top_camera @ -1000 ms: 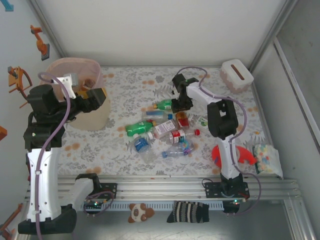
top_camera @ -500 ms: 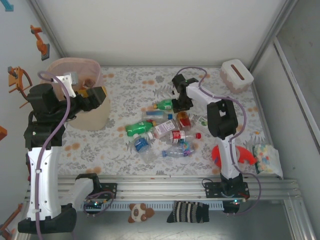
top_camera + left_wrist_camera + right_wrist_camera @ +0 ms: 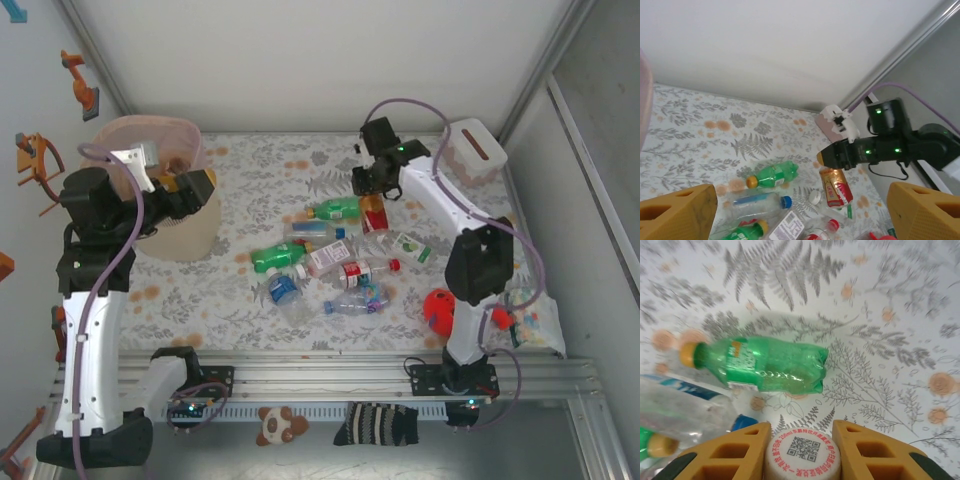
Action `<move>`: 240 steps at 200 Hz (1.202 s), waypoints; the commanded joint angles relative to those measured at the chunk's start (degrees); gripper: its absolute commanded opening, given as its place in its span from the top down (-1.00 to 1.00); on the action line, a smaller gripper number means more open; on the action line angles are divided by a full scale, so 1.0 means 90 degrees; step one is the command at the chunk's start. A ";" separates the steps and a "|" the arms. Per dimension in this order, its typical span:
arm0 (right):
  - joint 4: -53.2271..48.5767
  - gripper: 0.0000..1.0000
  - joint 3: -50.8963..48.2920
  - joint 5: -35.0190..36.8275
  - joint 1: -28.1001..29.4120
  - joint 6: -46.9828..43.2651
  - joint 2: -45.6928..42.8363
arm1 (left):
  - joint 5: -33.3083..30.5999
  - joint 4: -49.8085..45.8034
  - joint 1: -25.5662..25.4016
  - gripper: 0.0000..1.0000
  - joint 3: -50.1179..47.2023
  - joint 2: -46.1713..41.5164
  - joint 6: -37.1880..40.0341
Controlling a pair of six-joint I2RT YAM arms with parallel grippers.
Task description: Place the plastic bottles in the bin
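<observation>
Within the right hand (image 3: 802,440), pinched, a QR-printed cap (image 3: 802,460); from the left wrist, its red-labelled bottle (image 3: 835,186).

the table (image 3: 180,300) was covered by a pale cloth (image 3: 260,165) printed with grey ferns and orange flowers. it was enclosed by a plain white back wall (image 3: 320,60), a pale left wall (image 3: 30,100) on which orange hooks (image 3: 78,82) were mounted, and a grey right panel (image 3: 600,180). aluminium posts (image 3: 539,75) were set at the far corners, and a slotted aluminium rail (image 3: 320,370) was fixed along the near edge. the scene was evenly lit.
</observation>
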 commanded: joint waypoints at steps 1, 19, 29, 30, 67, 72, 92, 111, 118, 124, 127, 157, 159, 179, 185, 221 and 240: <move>0.0304 0.55 -0.0202 -0.0077 0.0034 0.0184 -0.0668 | 0.0296 0.0746 -0.0118 -0.74 -0.0170 -0.0049 -0.0276; 0.0644 0.57 -0.0433 -0.0410 0.0034 0.0206 -0.1184 | 0.0286 0.0955 -0.0295 -0.74 -0.0215 0.0019 -0.0282; 0.0860 0.58 -0.0589 -0.0583 0.0034 0.0234 -0.1480 | 0.0289 0.1089 -0.0425 -0.74 -0.0221 0.0061 -0.0266; 0.0872 0.58 -0.0602 -0.0603 0.0034 0.0237 -0.1508 | 0.0290 0.1103 -0.0437 -0.74 -0.0223 0.0067 -0.0259; 0.1812 0.65 -0.1233 -0.1324 0.0049 0.0238 -0.2617 | 0.0294 0.1706 -0.1065 -0.75 -0.0259 0.0264 -0.0134; 0.1949 0.66 -0.1320 -0.1430 0.0051 0.0231 -0.2763 | 0.0304 0.1781 -0.1134 -0.75 -0.0255 0.0291 -0.0106; 0.2522 0.69 -0.1714 -0.1918 0.0049 0.0220 -0.3345 | 0.0383 0.2143 -0.1477 -0.76 -0.0264 0.0439 -0.0011; 0.3086 0.74 -0.2032 -0.2464 0.0046 0.0210 -0.3831 | 0.0494 0.2491 -0.1794 -0.77 -0.0255 0.0607 0.0032; 0.3252 0.76 -0.2118 -0.2634 0.0044 0.0211 -0.3986 | 0.0609 0.2653 -0.1908 -0.77 -0.0255 0.0679 0.0059; 0.3388 0.78 -0.2175 -0.2810 0.0046 0.0229 -0.4113 | 0.0671 0.2787 -0.2003 -0.77 -0.0254 0.0734 0.0063; 0.3455 0.80 -0.2206 -0.2894 0.0049 0.0237 -0.4156 | 0.0699 0.2846 -0.2052 -0.77 -0.0255 0.0758 0.0068; 0.4275 0.92 -0.2547 -0.3619 0.0067 0.0364 -0.4703 | 0.0968 0.3378 -0.2669 -0.77 -0.0204 0.1063 0.0241; 0.4332 0.93 -0.2568 -0.3668 0.0069 0.0378 -0.4733 | 0.0988 0.3404 -0.2718 -0.78 -0.0191 0.1090 0.0271; 0.4865 0.93 -0.2740 -0.4268 0.0087 0.0418 -0.4978 | 0.1171 0.3417 -0.3212 -0.81 -0.0002 0.1313 0.0643; 0.4986 0.93 -0.2762 -0.4459 0.0096 0.0409 -0.5042 | 0.1237 0.3377 -0.3337 -0.81 0.0071 0.1390 0.0754; 0.5226 1.00 -0.2639 -0.5149 0.0150 0.0425 -0.5177 | 0.1435 0.3179 -0.4079 -0.85 0.0472 0.1785 0.1351; 0.5331 1.00 -0.2597 -0.5358 0.0207 0.0493 -0.5228 | 0.1379 0.2795 -0.4463 -0.86 0.0800 0.2050 0.1763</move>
